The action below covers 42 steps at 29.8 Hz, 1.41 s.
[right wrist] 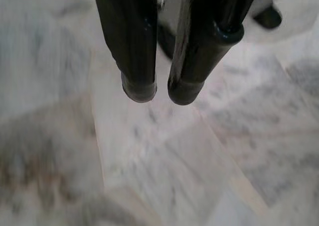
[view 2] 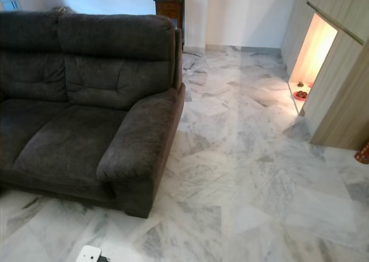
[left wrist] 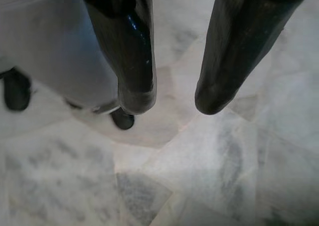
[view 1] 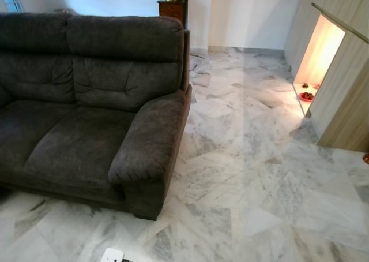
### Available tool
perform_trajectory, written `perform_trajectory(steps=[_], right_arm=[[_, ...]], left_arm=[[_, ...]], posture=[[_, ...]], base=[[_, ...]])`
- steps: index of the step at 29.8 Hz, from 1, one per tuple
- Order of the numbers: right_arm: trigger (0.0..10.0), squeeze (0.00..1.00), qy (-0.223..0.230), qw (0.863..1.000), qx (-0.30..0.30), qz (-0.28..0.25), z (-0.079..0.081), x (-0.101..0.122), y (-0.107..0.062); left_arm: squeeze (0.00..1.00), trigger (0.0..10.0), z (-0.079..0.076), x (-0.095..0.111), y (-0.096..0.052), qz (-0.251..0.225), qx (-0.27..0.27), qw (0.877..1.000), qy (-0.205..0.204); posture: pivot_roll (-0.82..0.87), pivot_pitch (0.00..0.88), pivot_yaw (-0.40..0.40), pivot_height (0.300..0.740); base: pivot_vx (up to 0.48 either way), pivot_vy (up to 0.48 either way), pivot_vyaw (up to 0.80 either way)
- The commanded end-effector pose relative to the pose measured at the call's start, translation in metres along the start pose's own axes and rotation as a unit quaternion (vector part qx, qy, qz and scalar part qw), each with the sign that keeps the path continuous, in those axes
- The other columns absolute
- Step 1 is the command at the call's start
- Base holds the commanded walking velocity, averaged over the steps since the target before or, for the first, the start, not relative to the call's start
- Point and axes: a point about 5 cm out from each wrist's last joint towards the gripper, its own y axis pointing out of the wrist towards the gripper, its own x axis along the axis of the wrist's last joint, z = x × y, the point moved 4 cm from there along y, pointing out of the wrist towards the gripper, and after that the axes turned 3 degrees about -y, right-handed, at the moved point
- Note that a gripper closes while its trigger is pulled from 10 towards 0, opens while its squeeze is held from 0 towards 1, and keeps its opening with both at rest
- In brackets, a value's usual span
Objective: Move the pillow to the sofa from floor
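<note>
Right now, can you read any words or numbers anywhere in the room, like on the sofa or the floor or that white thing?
No words, numbers or signs can be read anywhere.
Sofa: plain dark fabric, no label showing.
Floor: marble pattern, no writing.
White thing at the bottom edge: no print can be made out on it.
Wooden cabinet behind the sofa: no text.
Lit niche in the wall: small red things inside, too small to show any writing.

No readable text, labels, brands or numbers in any view; sofa (view 1: 92, 106), marble floor (view 1: 253, 175) and wood cabinets (view 1: 346, 71) carry no markings; small white object (view 1: 112, 255) at the bottom edge shows no legible print; wrist views are blurred, nothing legible there.
</note>
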Motion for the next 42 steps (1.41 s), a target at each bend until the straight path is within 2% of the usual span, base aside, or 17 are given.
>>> perform_trajectory(steps=[1,3,6,9,12,14,17,21,22,26,27,29,32,34,36,38,42], right_arm=[[10.0,0.00,0.011,1.000,-0.001,0.018,0.005,-0.018,-0.004],[10.0,0.00,-0.014,0.999,0.022,0.027,0.016,-0.024,-0.005],[10.0,0.00,-0.031,0.999,0.039,0.019,0.025,-0.016,-0.002],[10.0,0.00,-0.053,0.998,0.043,0.011,0.030,-0.001,0.002],[10.0,0.00,-0.033,0.998,0.049,-0.011,0.037,0.016,0.005],[10.0,0.00,-0.027,0.998,0.048,-0.015,0.042,0.023,0.007],[10.0,0.00,-0.057,0.996,0.063,-0.009,0.053,0.017,0.006],[10.0,0.00,-0.045,0.997,0.058,0.000,0.056,0.009,0.005],[10.0,0.00,-0.044,0.997,0.056,0.002,0.055,0.007,0.004],[10.0,0.00,-0.044,0.999,0.014,0.009,0.028,-0.003,0.002],[10.0,0.00,-0.044,0.999,0.014,0.009,0.028,-0.003,0.002],[10.0,0.00,-0.069,0.997,-0.023,0.003,0.004,0.001,0.001],[10.0,0.00,-0.079,0.996,-0.032,-0.003,-0.001,0.004,0.001],[10.0,0.00,-0.111,0.993,-0.046,-0.013,-0.010,0.011,0.001],[10.0,0.00,-0.122,0.991,-0.052,-0.013,-0.015,0.014,0.001],[10.0,0.00,-0.104,0.993,-0.049,-0.012,-0.018,0.015,0.001],[10.0,0.00,-0.098,0.994,-0.038,-0.009,-0.014,0.012,0.001]], left_arm=[[0.00,10.0,0.008,-0.003,-0.002,0.004,0.006,1.000,0.008],[0.00,10.0,0.021,0.009,-0.001,-0.019,0.035,0.999,-0.036],[0.00,10.0,0.024,0.017,-0.001,-0.032,0.044,0.997,-0.048],[0.00,10.0,0.021,0.006,-0.002,-0.016,0.045,0.998,-0.037],[0.00,10.0,0.030,-0.007,-0.006,-0.005,0.059,0.997,-0.058],[0.00,10.0,0.036,-0.020,-0.010,0.012,0.063,0.997,-0.046],[0.00,10.0,0.047,-0.026,-0.014,0.013,0.079,0.995,-0.063],[0.00,10.0,0.054,-0.038,-0.020,0.022,0.084,0.995,-0.051],[0.00,10.0,0.055,-0.040,-0.021,0.024,0.084,0.995,-0.049],[0.00,10.0,0.055,-0.050,-0.025,0.035,0.076,0.996,-0.036],[0.00,10.0,0.055,-0.050,-0.025,0.035,0.076,0.996,-0.036],[0.00,10.0,0.058,-0.053,-0.027,0.038,0.072,0.996,-0.031],[0.00,10.0,0.060,-0.054,-0.028,0.038,0.072,0.996,-0.030],[0.00,10.0,0.065,-0.056,-0.030,0.041,0.073,0.996,-0.023],[0.00,10.0,0.067,-0.057,-0.031,0.043,0.075,0.996,-0.020],[0.00,10.0,0.068,-0.056,-0.031,0.042,0.074,0.996,-0.017],[0.00,10.0,0.067,-0.054,-0.030,0.039,0.073,0.996,-0.016]], posture=[[-0.08,0.000,0.023,0.740],[-0.06,0.000,0.006,0.740],[-0.05,0.000,-0.006,0.740],[-0.02,0.000,-0.018,0.740],[-0.03,0.000,0.021,0.740],[-0.02,0.000,0.036,0.740],[0.00,0.000,0.034,0.740],[0.01,0.000,0.033,0.740],[0.01,0.000,0.036,0.740],[0.03,0.008,0.054,0.740],[0.03,0.008,0.054,0.740],[0.02,0.017,0.070,0.740],[0.02,0.018,0.074,0.740],[0.01,0.015,0.072,0.740],[0.01,0.014,0.070,0.740],[0.01,0.006,0.064,0.740],[0.01,0.000,0.060,0.740]], base=[[0.000,0.000,0.00],[0.000,0.000,0.00],[0.000,0.000,0.00],[0.000,0.000,0.00],[0.000,0.000,0.00],[0.000,0.000,0.00],[0.000,0.000,0.00],[0.000,0.000,0.00],[0.000,0.000,0.00],[0.000,0.000,0.00],[0.000,0.000,0.00],[0.000,0.000,0.00],[0.000,0.000,0.00],[0.000,0.000,0.00],[0.000,0.000,0.00],[0.000,0.000,0.00],[0.000,0.000,0.00]])
